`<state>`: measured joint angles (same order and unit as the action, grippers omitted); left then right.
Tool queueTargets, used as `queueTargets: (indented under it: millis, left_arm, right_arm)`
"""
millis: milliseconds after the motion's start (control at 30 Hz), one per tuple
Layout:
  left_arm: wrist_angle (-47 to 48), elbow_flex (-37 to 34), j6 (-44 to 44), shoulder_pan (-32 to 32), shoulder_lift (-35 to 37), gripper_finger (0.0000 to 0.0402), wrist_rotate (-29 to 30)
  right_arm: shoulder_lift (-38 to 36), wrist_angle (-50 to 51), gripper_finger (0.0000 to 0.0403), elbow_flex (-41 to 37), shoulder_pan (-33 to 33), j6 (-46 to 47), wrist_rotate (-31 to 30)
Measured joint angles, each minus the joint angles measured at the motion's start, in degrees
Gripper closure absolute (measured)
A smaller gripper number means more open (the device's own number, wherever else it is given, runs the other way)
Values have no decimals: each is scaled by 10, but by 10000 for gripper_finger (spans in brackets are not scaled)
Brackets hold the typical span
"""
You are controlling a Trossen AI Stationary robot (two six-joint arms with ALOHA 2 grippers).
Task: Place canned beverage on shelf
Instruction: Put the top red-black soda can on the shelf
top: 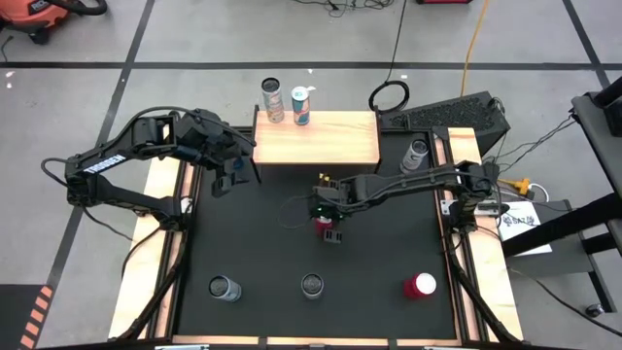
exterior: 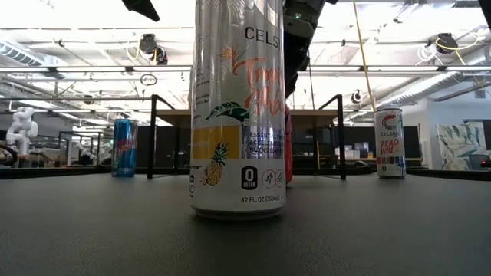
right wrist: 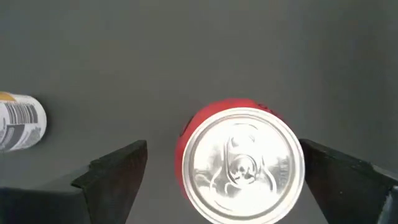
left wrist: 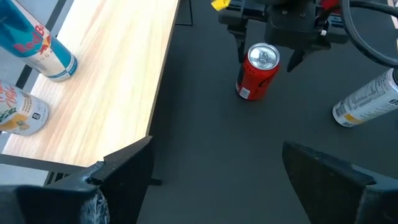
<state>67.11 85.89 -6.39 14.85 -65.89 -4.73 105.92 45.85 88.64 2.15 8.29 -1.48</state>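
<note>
A red can (top: 323,226) stands upright on the black mat (top: 253,253), near the middle. My right gripper (top: 326,222) hangs open just above it. In the right wrist view the can's silver top (right wrist: 239,165) shows between the two fingers, one on either side and only the left one apart from it. The left wrist view shows the same gripper (left wrist: 266,53) over the red can (left wrist: 256,73). The light-wood shelf (top: 316,136) stands at the far side, with two cans (top: 273,100) (top: 301,105) on its far left part. My left gripper (top: 231,175) waits open by the shelf's left end.
More cans stand on the mat: two silver-topped ones (top: 224,288) (top: 312,285) and a red one (top: 420,286) along the near edge, and one (top: 417,154) right of the shelf. In the low view a tall white can (exterior: 238,115) hides most of the red can.
</note>
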Motion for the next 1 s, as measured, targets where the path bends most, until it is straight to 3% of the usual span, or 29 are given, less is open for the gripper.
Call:
queueTargets:
  millis: [767,867,1000]
  left_arm:
    - [0,0,-4,0,0,52,0]
    - [0,0,-4,0,0,52,0]
    - [0,0,-4,0,0,52,0]
  right_arm:
    - [33,3,11,0,0,-4,0]
    - [33,3,28,0,0,-4,0]
    - [33,6,84,0,-1,-4,-1]
